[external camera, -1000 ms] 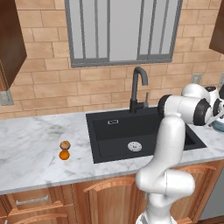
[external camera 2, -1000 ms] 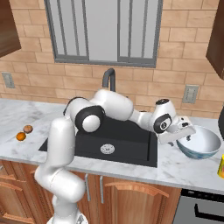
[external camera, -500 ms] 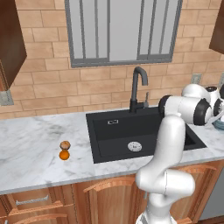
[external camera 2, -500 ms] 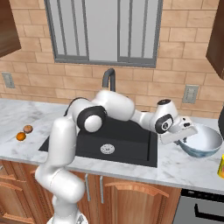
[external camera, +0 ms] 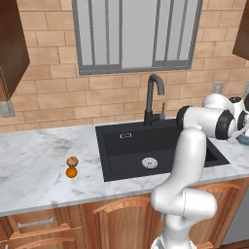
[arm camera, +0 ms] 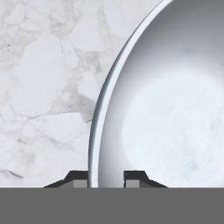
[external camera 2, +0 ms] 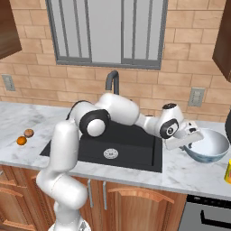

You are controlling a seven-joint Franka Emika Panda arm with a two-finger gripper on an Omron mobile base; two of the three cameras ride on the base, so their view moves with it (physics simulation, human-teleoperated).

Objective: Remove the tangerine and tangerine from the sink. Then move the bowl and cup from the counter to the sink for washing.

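1. The counter (external camera 2: 180,173), white marble with grey veins, runs left to right above wooden cabinets.
2. The sink (external camera: 126,151), a black rectangular basin, is set into the counter with its long axis running left to right; a round silver drain (external camera: 149,162) lies on its floor and a dark curved faucet (external camera: 153,97) stands at its far edge.
3. The white arm (external camera 2: 122,110) reaches from the left across the sink toward the right.
4. The bowl (external camera 2: 212,146), wide, round and glossy white with a bluish tint, sits upright on the counter just right of the sink, opening upward.
5. The gripper (arm camera: 106,178) is at the bowl's left rim, jaws drawn narrow, one finger inside the rim and one outside, clamping it.
6. The cup (external camera 2: 228,171), yellow, stands at the right edge, near side of the bowl.
7. The two tangerines lie on the counter well left of the sink, just beside each other: the tan one (external camera: 72,161) farther back, the bright orange one (external camera: 71,172) nearer.
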